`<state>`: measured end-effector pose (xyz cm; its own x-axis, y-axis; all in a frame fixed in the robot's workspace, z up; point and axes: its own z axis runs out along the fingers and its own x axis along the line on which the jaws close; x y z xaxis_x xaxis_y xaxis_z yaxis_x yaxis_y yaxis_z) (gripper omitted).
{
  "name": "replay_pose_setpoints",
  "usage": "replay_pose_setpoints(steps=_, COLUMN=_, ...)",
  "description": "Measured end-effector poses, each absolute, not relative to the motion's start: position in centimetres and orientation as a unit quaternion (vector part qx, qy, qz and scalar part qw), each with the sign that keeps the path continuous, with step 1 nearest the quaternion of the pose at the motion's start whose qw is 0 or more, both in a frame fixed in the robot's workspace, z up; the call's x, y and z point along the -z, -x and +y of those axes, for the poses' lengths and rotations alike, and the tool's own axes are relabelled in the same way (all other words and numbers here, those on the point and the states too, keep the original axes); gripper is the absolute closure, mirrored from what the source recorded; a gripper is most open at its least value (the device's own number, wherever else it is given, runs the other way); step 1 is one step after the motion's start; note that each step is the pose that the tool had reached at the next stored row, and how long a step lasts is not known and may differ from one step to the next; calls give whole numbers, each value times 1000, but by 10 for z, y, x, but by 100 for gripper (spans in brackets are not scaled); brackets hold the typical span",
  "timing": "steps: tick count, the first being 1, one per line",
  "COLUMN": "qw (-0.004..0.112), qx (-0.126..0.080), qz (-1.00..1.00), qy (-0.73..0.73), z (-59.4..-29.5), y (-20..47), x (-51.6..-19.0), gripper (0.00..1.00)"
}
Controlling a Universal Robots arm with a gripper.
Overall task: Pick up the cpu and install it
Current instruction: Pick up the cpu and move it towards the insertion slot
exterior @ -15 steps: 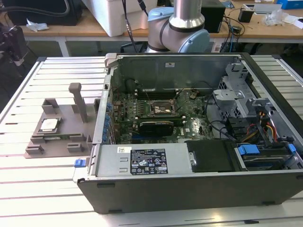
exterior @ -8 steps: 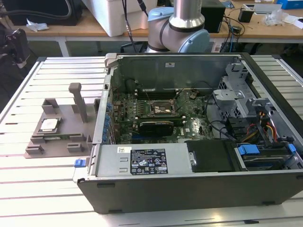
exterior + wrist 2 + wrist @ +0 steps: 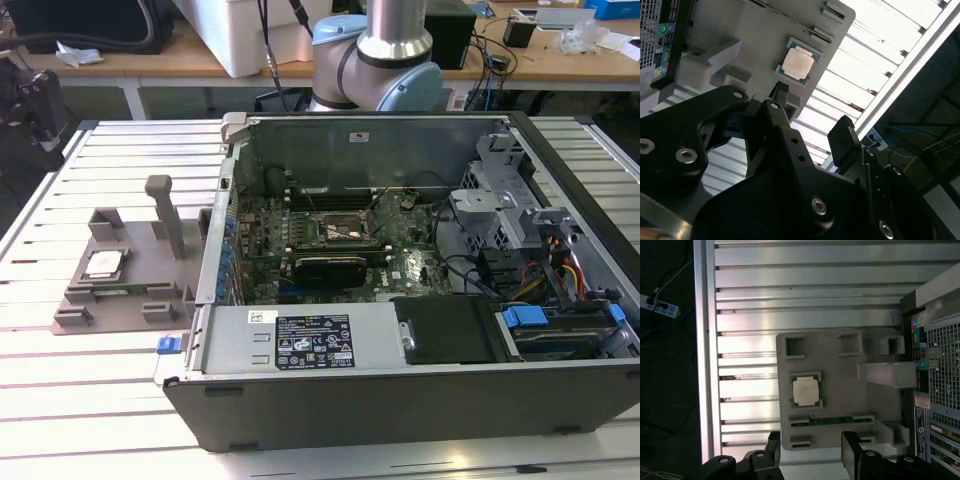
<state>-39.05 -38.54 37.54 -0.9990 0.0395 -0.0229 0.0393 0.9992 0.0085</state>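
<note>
In the exterior view we look down at a slant on the big grey open computer case lying on the ribbed silver metal table. We stand far back, so we also see the flat grey plastic holder on the exterior view's left and the silver and blue robot arm behind the case. In the first wrist view we look straight down on that holder from high up, past the black gripper. In the second wrist view we sit close behind the gripper and peek along it at a slant. All three views share the holder and the small square silver cpu on it.
</note>
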Motion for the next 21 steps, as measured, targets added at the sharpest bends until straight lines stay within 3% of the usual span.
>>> replay_pose_setpoints(steps=21, qw=12, qx=-4, qz=1000, qy=-20, z=-385, y=390, x=-355, gripper=40)
